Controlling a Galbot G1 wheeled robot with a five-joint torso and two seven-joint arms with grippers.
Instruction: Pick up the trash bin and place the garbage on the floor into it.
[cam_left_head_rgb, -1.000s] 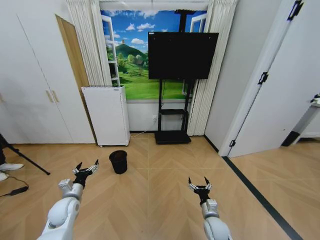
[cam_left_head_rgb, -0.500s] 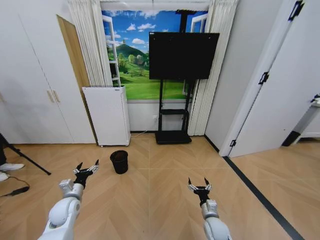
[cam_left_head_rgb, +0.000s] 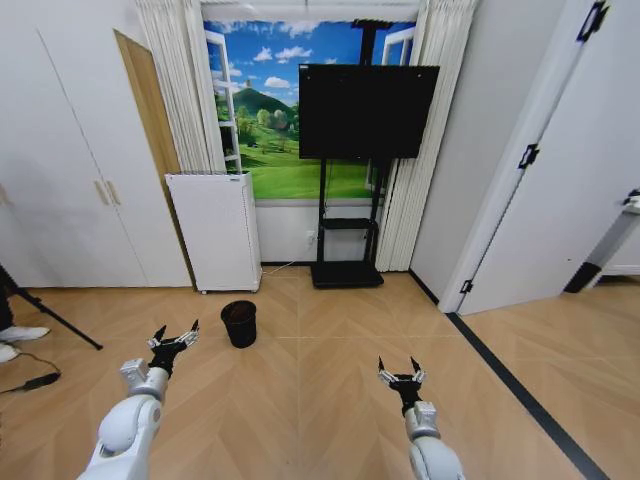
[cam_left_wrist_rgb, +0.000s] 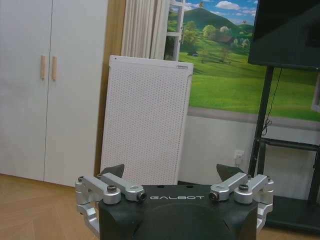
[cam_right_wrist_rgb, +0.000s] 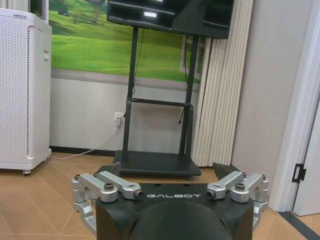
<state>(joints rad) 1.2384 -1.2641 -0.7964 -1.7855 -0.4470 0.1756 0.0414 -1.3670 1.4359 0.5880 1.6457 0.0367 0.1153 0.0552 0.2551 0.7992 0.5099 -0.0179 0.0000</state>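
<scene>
The small black trash bin (cam_left_head_rgb: 239, 323) stands on the parquet floor (cam_left_head_rgb: 300, 400), just in front of the white appliance. My left gripper (cam_left_head_rgb: 174, 335) hovers open a little to the bin's left and nearer to me, holding nothing. Farther right, my right gripper (cam_left_head_rgb: 400, 369) is also open and empty above the bare floor. In the left wrist view the open left gripper (cam_left_wrist_rgb: 170, 171) faces the white appliance. In the right wrist view the open right gripper (cam_right_wrist_rgb: 167, 169) faces the TV stand. The garbage is out of view.
A tall white perforated appliance (cam_left_head_rgb: 213, 232) stands against the back wall, with a black TV on a stand (cam_left_head_rgb: 347, 270) to its right. A tripod leg (cam_left_head_rgb: 55, 322) and a shoe (cam_left_head_rgb: 20, 334) lie at far left. A dark floor strip (cam_left_head_rgb: 510, 382) runs along the right.
The head view has barely changed, with the bin at the same height in the picture. Both grippers stay open in much the same pose.
</scene>
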